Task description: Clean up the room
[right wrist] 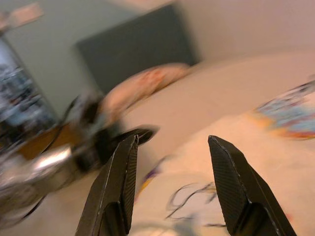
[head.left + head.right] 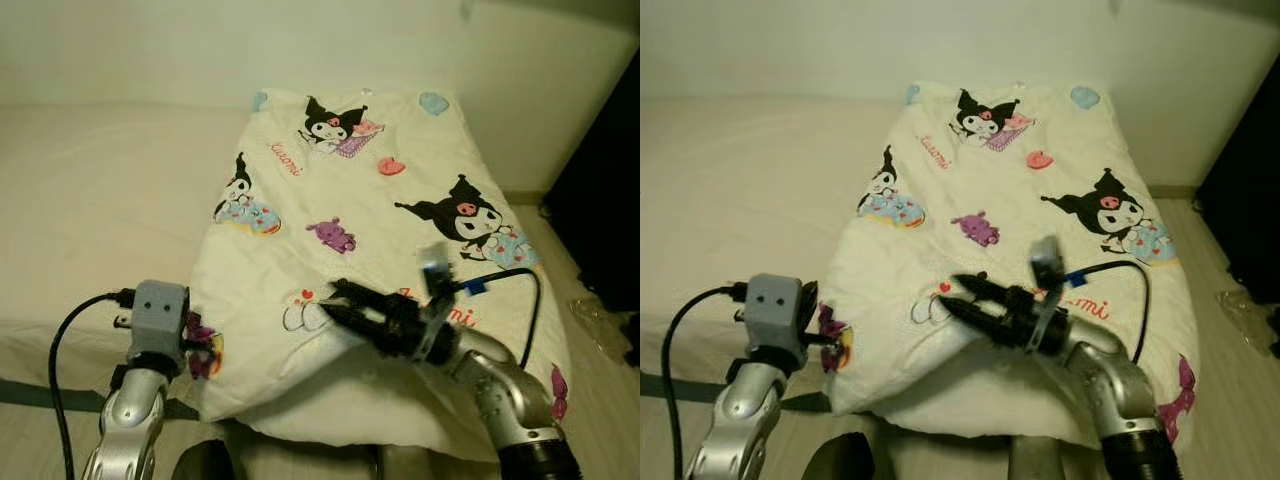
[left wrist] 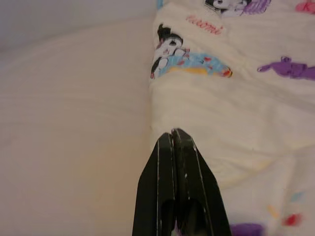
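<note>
A cream blanket (image 2: 360, 210) printed with black-eared cartoon figures lies folded on the bed, its front edge hanging over the mattress side. My left gripper (image 2: 198, 342) is at the blanket's front left corner beside a purple print. Its fingers (image 3: 174, 187) are pressed together, and nothing is pinched between them. My right gripper (image 2: 952, 290) hovers just above the front part of the blanket, pointing left. It is open, with nothing between its fingers (image 1: 118, 182).
The bed (image 2: 100, 200) with a beige sheet stretches left of the blanket, against a pale wall. Dark furniture (image 2: 610, 190) stands at the right. Clear plastic (image 2: 600, 318) lies on the floor beside it. Black cables trail from both wrists.
</note>
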You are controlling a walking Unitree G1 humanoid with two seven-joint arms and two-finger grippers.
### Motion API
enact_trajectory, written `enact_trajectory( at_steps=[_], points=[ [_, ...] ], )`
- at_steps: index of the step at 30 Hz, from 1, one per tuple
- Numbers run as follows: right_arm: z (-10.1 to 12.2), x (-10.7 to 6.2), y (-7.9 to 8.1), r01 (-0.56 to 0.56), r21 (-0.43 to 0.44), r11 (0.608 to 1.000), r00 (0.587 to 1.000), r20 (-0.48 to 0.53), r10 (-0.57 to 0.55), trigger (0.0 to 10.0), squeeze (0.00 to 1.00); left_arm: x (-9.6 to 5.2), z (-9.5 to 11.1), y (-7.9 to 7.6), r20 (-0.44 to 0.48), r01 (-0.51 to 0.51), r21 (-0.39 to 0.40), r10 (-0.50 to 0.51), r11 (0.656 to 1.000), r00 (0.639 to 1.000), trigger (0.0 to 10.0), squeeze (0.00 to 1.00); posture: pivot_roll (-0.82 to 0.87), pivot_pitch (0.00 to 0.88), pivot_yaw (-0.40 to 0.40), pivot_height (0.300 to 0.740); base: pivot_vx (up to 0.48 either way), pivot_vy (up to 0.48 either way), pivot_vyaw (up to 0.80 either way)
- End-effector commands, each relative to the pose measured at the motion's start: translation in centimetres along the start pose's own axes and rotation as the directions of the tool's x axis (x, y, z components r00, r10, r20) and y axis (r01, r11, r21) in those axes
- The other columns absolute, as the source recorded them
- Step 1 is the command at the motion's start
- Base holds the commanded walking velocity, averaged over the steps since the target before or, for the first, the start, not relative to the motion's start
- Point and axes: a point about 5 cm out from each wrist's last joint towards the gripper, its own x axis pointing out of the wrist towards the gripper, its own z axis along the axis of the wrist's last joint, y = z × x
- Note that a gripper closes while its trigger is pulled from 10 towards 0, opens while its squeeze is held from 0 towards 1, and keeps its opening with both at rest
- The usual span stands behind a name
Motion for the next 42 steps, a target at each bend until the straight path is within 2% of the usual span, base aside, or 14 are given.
enact_trajectory(
  at_steps=[1, 4, 5, 8, 12, 17, 25, 29, 30, 32, 33, 36, 39, 42],
  points=[
    [0.7, -0.1, -0.1, 0.024, -0.008, 1.000, 0.998, 0.055, -0.024, 10.0, 0.00, -0.2, -0.9, 0.0, -0.048, 0.002, -0.010, -0.002, 1.000, 0.999, 10.0, 0.00, -0.09, 0.119, 0.049, 0.535, 0.000, 0.000, 0.00],
    [0.0, -0.2, -0.1, 0.043, -0.045, 0.998, 0.999, -0.026, -0.044, 10.0, 0.00, 0.0, -0.9, 0.0, -0.050, 0.003, -0.009, -0.004, 1.000, 0.999, 10.0, 0.00, -0.09, 0.110, 0.052, 0.535, 0.000, 0.000, 0.00],
    [-3.7, -0.5, 2.0, -0.072, -0.063, 0.995, 0.954, -0.295, 0.051, 10.0, 0.00, 0.5, -0.8, -0.1, -0.044, 0.011, 0.005, -0.011, 1.000, 0.999, 10.0, 0.00, -0.09, 0.098, 0.055, 0.535, 0.000, 0.000, 0.00],
    [-5.5, -0.8, 2.9, -0.115, -0.051, 0.992, 0.908, -0.411, 0.084, 10.0, 0.00, 0.7, -0.8, -0.2, -0.042, 0.012, 0.012, -0.012, 1.000, 0.999, 10.0, 0.00, -0.09, 0.098, 0.053, 0.535, 0.000, 0.000, 0.00],
    [-10.5, -1.6, 3.4, -0.178, -0.163, 0.970, 0.710, -0.704, 0.012, 10.0, 0.00, 0.9, -0.9, 0.1, -0.039, 0.010, 0.027, -0.009, 1.000, 0.999, 10.0, 0.00, -0.09, 0.101, 0.050, 0.535, 0.000, 0.000, 0.00],
    [-12.7, -0.8, 3.6, -0.146, -0.107, 0.983, 0.690, -0.723, 0.024, 10.0, 0.00, 0.9, -1.0, 0.4, -0.039, 0.010, 0.031, -0.008, 0.999, 0.999, 10.0, 0.00, -0.09, 0.108, 0.048, 0.535, 0.000, 0.000, 0.00],
    [-10.8, 1.2, 7.2, -0.267, 0.314, 0.911, 0.766, -0.505, 0.399, 10.0, 0.00, 0.2, -1.2, 0.0, -0.046, 0.048, 0.016, -0.047, 0.999, 0.998, 10.0, 0.00, -0.08, 0.130, 0.032, 0.535, 0.000, 0.000, 0.00],
    [-11.9, 0.8, 7.4, -0.311, 0.292, 0.904, 0.687, -0.588, 0.427, 10.0, 0.00, 0.1, -1.4, -0.4, -0.050, 0.074, 0.023, -0.073, 0.997, 0.996, 10.0, 0.00, -0.08, 0.133, 0.031, 0.535, 0.000, 0.000, 0.00],
    [-14.3, 0.2, 6.6, -0.344, 0.116, 0.932, 0.573, -0.761, 0.306, 10.0, 0.00, 0.0, -1.4, -0.6, -0.051, 0.082, 0.026, -0.080, 0.996, 0.995, 10.0, 0.00, -0.08, 0.134, 0.031, 0.535, 0.000, 0.000, 0.00],
    [-14.3, 0.2, 6.6, -0.344, 0.116, 0.932, 0.573, -0.761, 0.306, 10.0, 0.00, 0.0, -1.4, -0.6, -0.051, 0.082, 0.026, -0.080, 0.996, 0.995, 10.0, 0.00, -0.08, 0.134, 0.031, 0.535, 0.000, 0.000, 0.00],
    [-15.1, 0.3, 5.9, -0.363, -0.013, 0.932, 0.555, -0.806, 0.205, 10.0, 0.00, 0.1, -1.4, -0.6, -0.052, 0.084, 0.027, -0.082, 0.996, 0.995, 10.0, 0.00, -0.08, 0.135, 0.029, 0.535, 0.000, 0.000, 0.00],
    [-15.3, 1.2, 5.2, -0.165, 0.046, 0.985, 0.618, -0.774, 0.140, 10.0, 0.00, 0.0, -1.4, -0.7, -0.051, 0.091, 0.038, -0.089, 0.995, 0.995, 10.0, 0.00, -0.08, 0.135, 0.029, 0.535, 0.000, 0.000, 0.00],
    [-12.7, 2.4, 6.9, -0.137, 0.373, 0.918, 0.754, -0.562, 0.340, 10.0, 0.00, 0.0, -1.4, -0.8, -0.052, 0.092, 0.044, -0.090, 0.995, 0.995, 10.0, 0.00, -0.08, 0.135, 0.029, 0.535, 0.000, 0.000, 0.00],
    [-8.8, 3.0, 8.0, -0.278, 0.464, 0.841, 0.838, -0.312, 0.448, 10.0, 0.00, -0.2, -1.4, -0.6, -0.054, 0.092, 0.042, -0.090, 0.995, 0.994, 10.0, 0.00, -0.07, 0.140, 0.024, 0.535, 0.000, 0.000, 0.00]
  ],
)
